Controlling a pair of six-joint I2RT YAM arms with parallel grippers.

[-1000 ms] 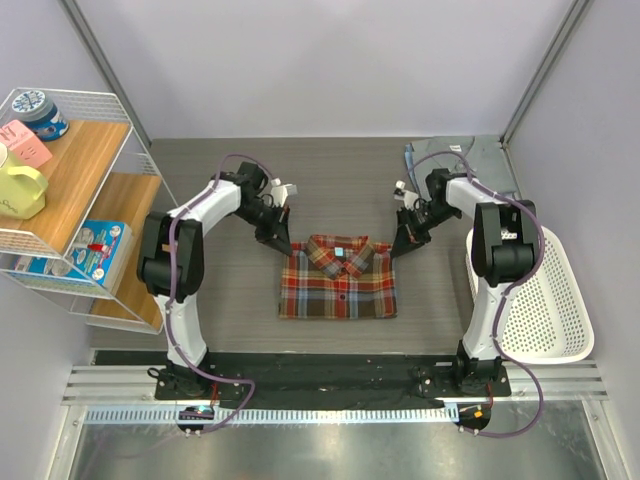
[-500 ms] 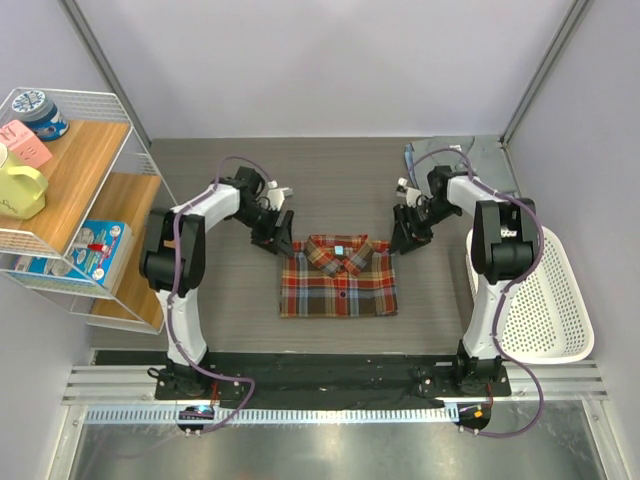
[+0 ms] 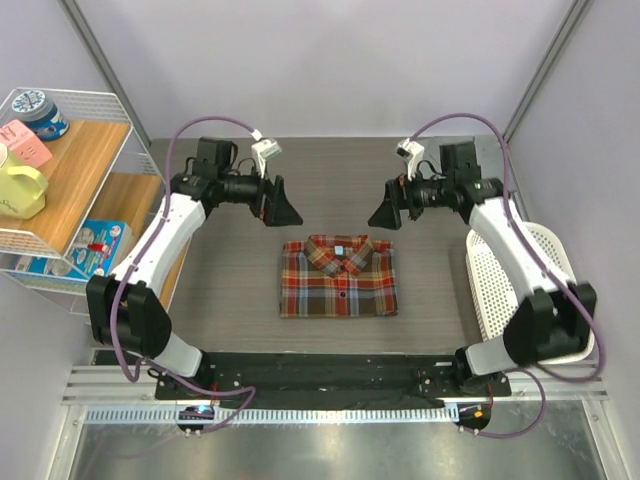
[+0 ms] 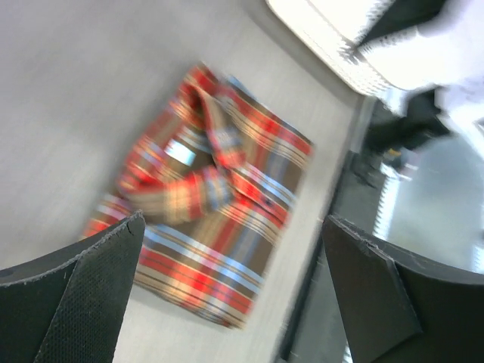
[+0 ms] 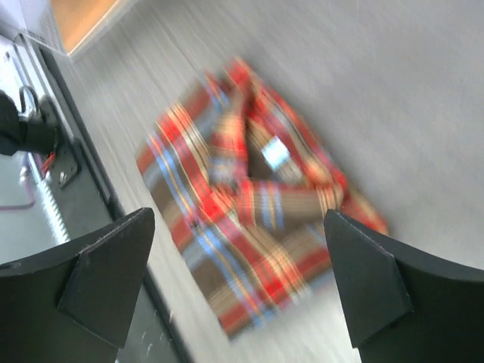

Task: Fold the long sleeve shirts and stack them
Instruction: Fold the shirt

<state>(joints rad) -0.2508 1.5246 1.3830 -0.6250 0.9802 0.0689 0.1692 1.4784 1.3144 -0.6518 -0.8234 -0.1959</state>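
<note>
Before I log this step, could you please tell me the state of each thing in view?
plaid flannel shirt: folded, lying flat on the table, collar showing, not held
left gripper: open, empty, clear of the shirt
right gripper: open, empty, clear of the shirt
white mesh basket: upright, right of the shirt

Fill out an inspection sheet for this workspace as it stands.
Surface: grey wood-grain table top, no spills seen.
Job's things: red, brown, blue and yellow plaid flannel shirt, folded into a rectangle, centre of table, collar toward the far side.
Clutter: white plastic mesh basket at right edge, nothing seen in it.
Grippers: left gripper and right gripper open, empty, apart from the shirt.
Cables: purple cables loop high, clear of the shirt.
Surroundings: wire-and-wood shelf at left, yellow mug on it.
</note>
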